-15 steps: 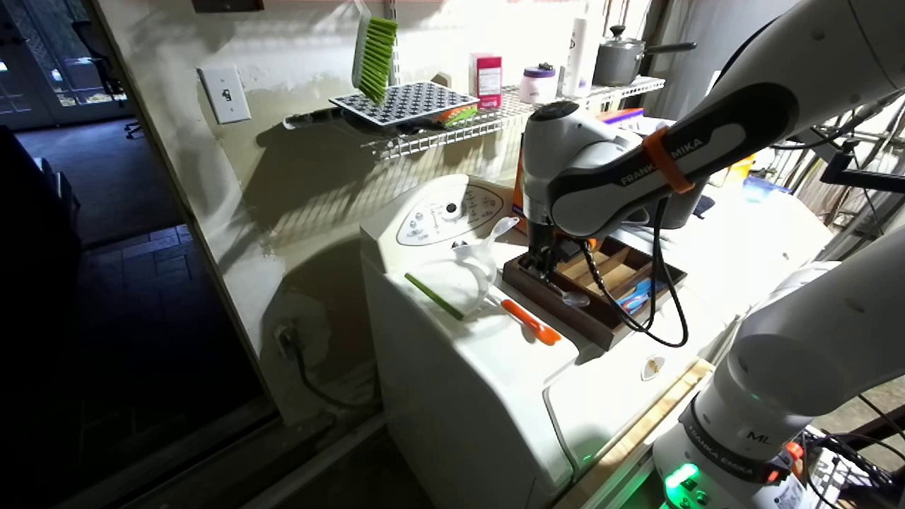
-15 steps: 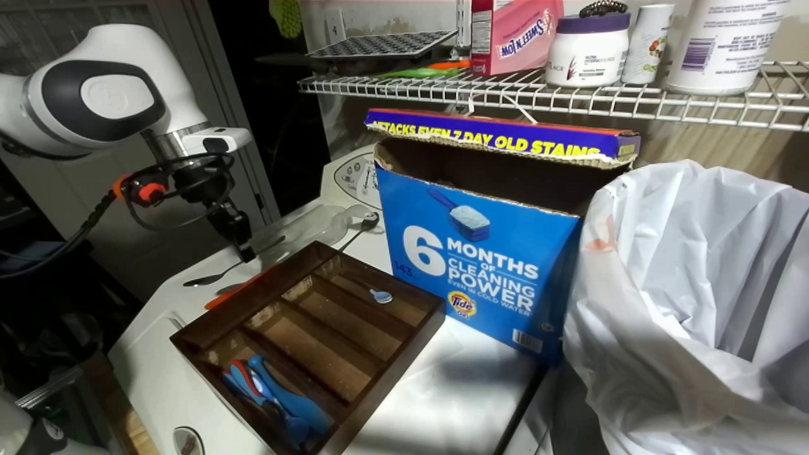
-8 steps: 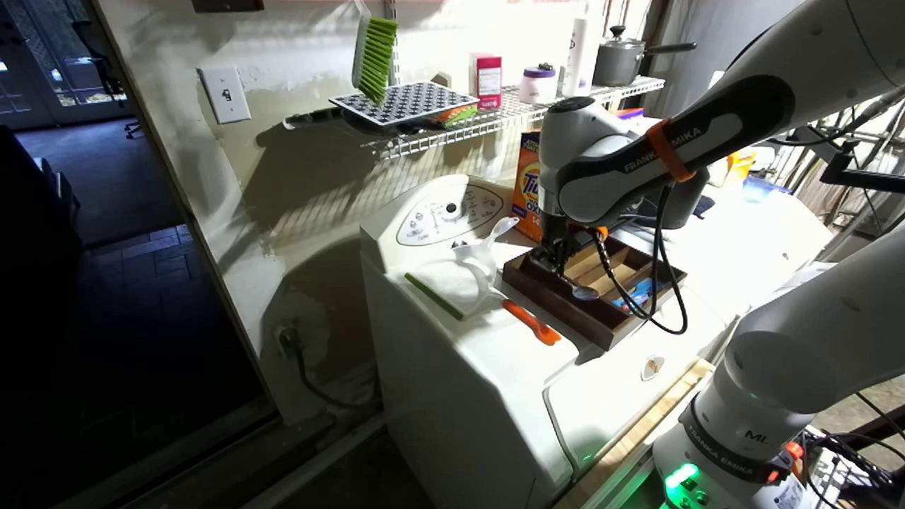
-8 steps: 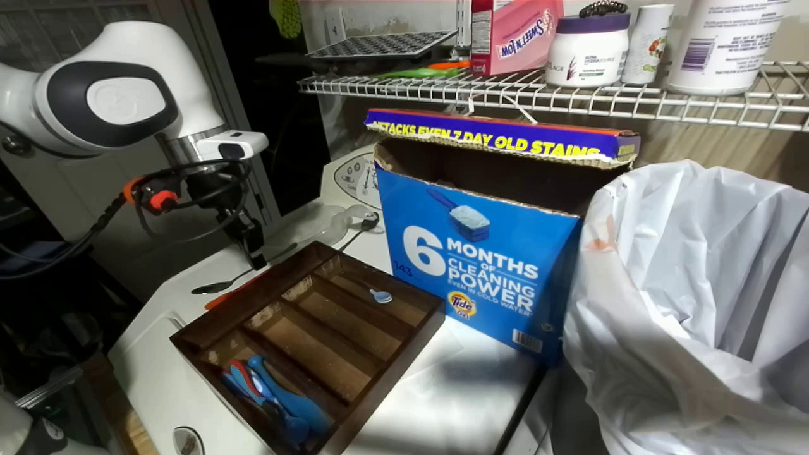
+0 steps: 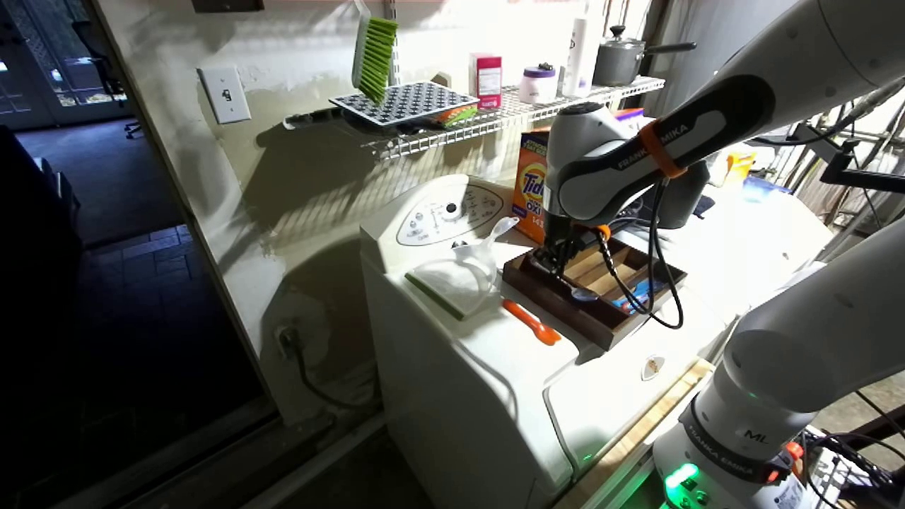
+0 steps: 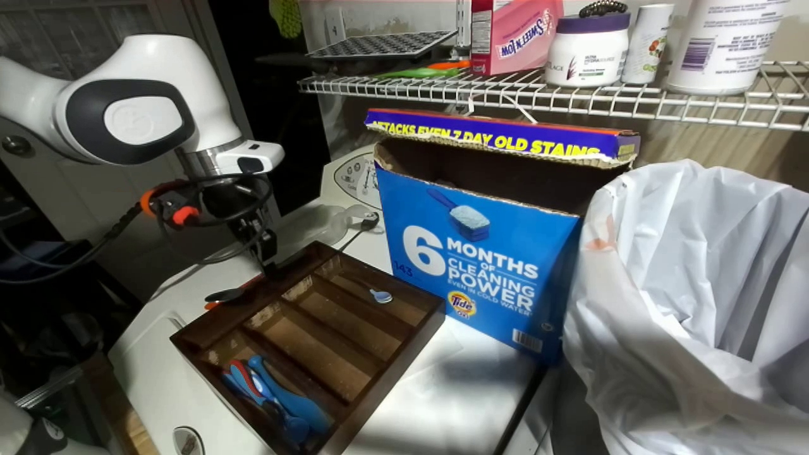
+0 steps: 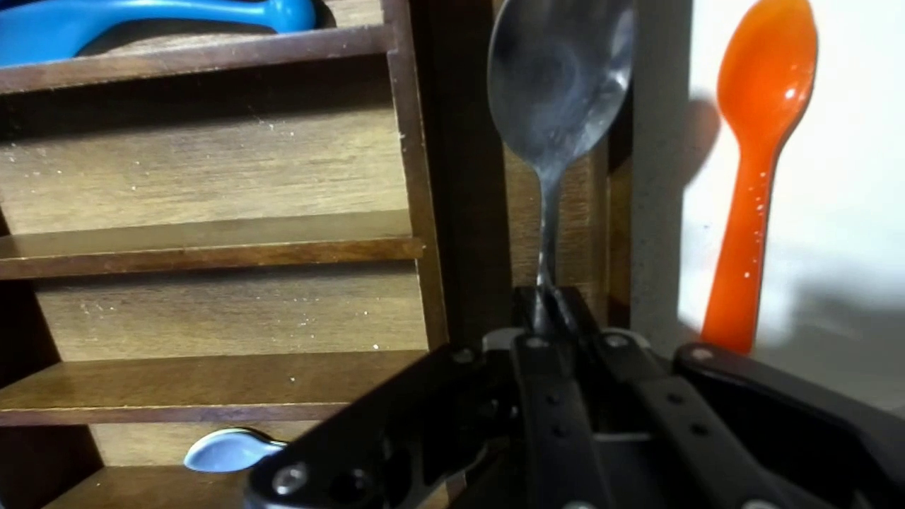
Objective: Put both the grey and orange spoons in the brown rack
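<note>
My gripper (image 7: pixel 548 304) is shut on the handle of the grey spoon (image 7: pixel 558 85). It holds the spoon above the long side compartment of the brown rack (image 7: pixel 417 177). In the exterior views the gripper (image 5: pixel 551 268) (image 6: pixel 268 265) is at the rack's long side (image 5: pixel 565 311) (image 6: pixel 354 322), with the grey spoon's bowl (image 5: pixel 584 294) (image 6: pixel 225 294) sticking out. The handle's end is hidden in the jaws. The orange spoon (image 7: pixel 756 155) lies on the white machine top just outside the rack; it shows fully in an exterior view (image 5: pixel 532 322).
Blue utensils (image 6: pixel 278 398) and a small pale blue spoon (image 6: pixel 382 296) lie in rack compartments. A Tide box (image 6: pixel 474 253) and a white-bagged bin (image 6: pixel 689 284) stand beside the rack. A clear plastic scoop-like item (image 5: pixel 474 268) lies nearby. A wire shelf (image 6: pixel 537 98) hangs above.
My gripper has moved with the grey spoon from near the rack's outer edge to over its long side compartment. It stays shut. The orange spoon and the rack have not moved.
</note>
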`<state>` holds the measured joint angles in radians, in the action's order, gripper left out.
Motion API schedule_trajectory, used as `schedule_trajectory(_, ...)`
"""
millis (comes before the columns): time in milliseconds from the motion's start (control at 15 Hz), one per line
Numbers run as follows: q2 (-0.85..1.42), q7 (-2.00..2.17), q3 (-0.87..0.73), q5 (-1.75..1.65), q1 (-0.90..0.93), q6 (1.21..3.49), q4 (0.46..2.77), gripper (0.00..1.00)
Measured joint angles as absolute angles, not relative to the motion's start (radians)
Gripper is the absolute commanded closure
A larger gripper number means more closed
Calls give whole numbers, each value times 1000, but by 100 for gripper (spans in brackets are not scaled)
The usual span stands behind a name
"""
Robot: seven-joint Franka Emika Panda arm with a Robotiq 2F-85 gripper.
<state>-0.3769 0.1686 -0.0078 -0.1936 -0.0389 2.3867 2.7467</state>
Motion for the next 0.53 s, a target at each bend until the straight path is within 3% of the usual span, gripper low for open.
schedule_trajectory(533,-293,76,-26,-140,-39,2449,2746,98)
